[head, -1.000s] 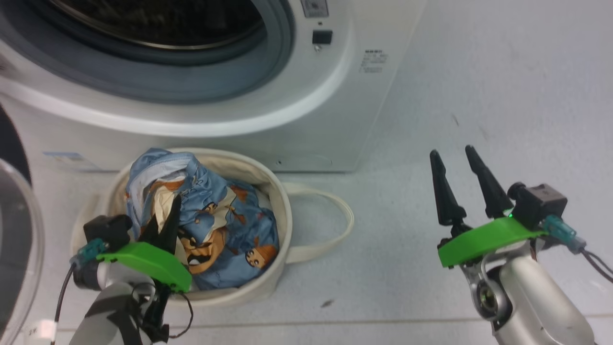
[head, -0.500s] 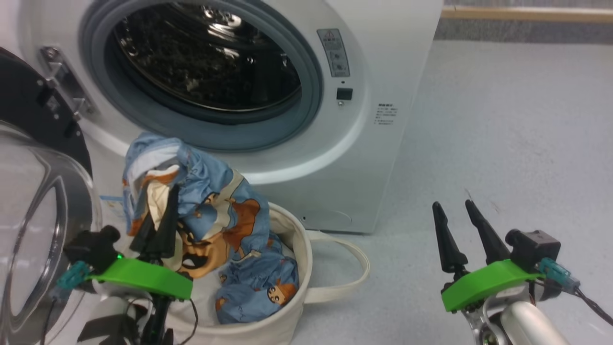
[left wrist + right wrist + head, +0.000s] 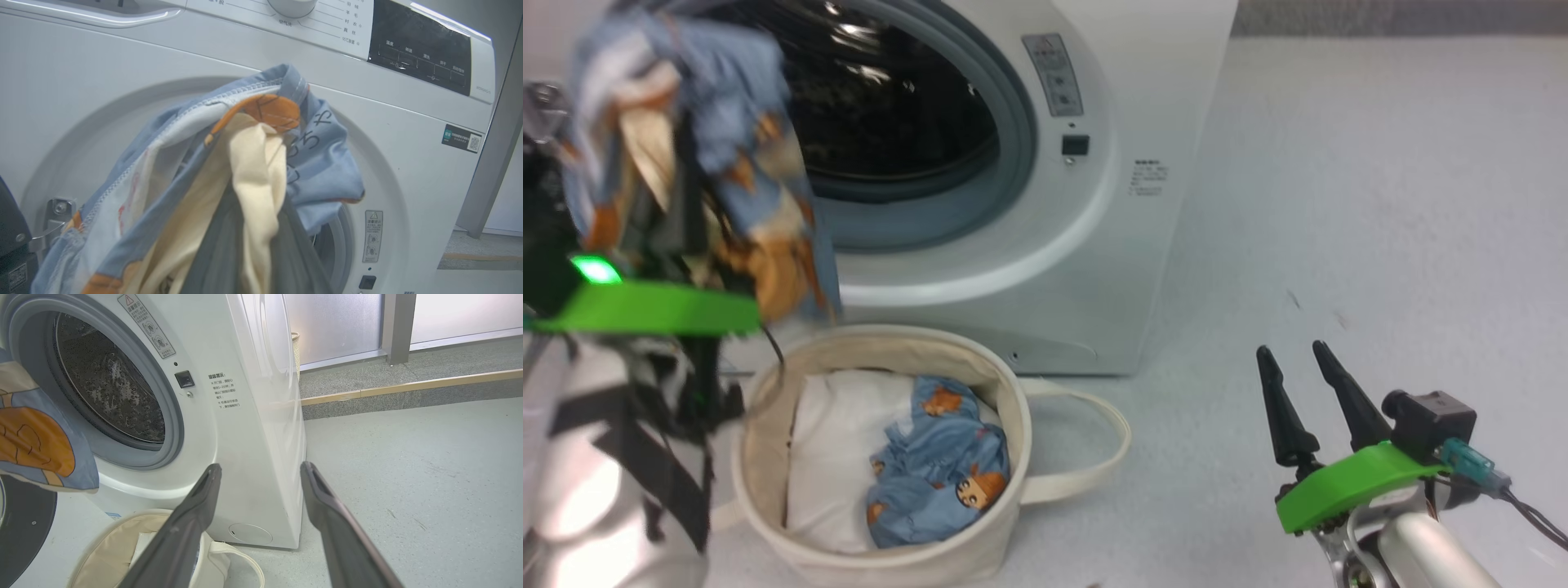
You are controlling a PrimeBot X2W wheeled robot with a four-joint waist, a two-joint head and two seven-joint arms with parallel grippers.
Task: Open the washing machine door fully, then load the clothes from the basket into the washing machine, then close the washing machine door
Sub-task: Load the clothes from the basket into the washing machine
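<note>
Head view: loading step. Left pincer [image 3: 686,171] clamps a bear-print garment [image 3: 719,122], held high above the basket [image 3: 980,384]; the drum mouth [image 3: 890,122] of the washing machine [image 3: 1111,269] lies just beyond it, to its right. Next, I judge: carry it inside, then release. Right pincer [image 3: 1290,351] stands wide and empty, well apart.

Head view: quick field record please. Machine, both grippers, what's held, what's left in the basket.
washing machine: drum opening uncovered
left gripper: shut on clothes
clothes: blue bear-print with a cream piece, held above the basket, in front of the drum opening
basket: on the floor before the machine; holds another bear-print piece and a white bundle
right gripper: open, empty, over the floor to the right
</note>
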